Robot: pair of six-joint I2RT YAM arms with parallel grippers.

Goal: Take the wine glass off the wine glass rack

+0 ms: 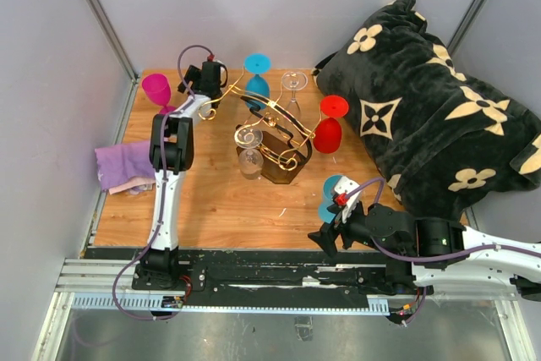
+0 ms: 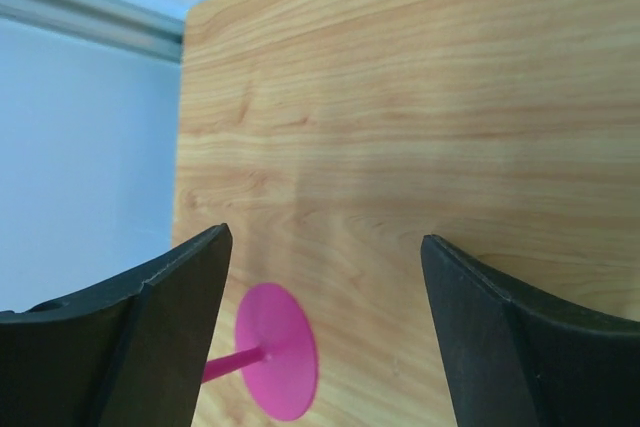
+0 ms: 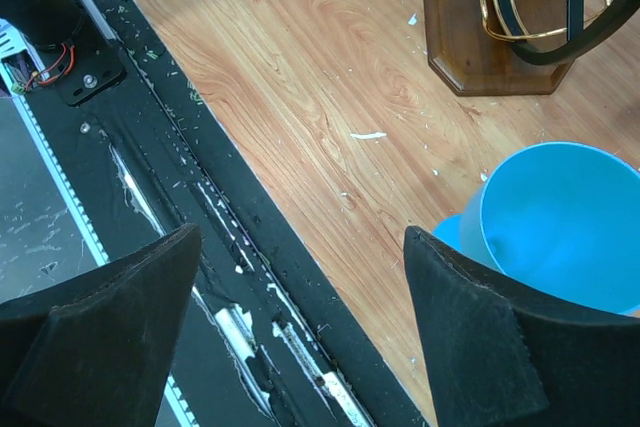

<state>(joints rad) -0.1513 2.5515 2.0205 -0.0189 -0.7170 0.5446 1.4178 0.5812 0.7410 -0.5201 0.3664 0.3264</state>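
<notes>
The wine glass rack (image 1: 272,128) stands mid-table, gold wire arms on a dark wooden base (image 1: 284,168). A blue glass (image 1: 256,73), a clear glass (image 1: 293,90), a red glass (image 1: 330,124) and another clear glass (image 1: 250,156) hang on it. My left gripper (image 1: 198,82) is open and empty at the back left, beside the rack. In the left wrist view its gripper (image 2: 327,239) frames the foot of a pink glass (image 2: 276,351). My right gripper (image 1: 325,238) is open and empty over the table's front edge, also in its wrist view (image 3: 300,235).
The pink glass (image 1: 156,89) stands at the back left corner. A second blue glass (image 1: 332,196) (image 3: 556,223) sits by my right gripper. The rack base (image 3: 490,32) shows ahead of it. A purple cloth (image 1: 123,166) lies at the left edge, and a black flowered blanket (image 1: 431,107) is heaped at the right.
</notes>
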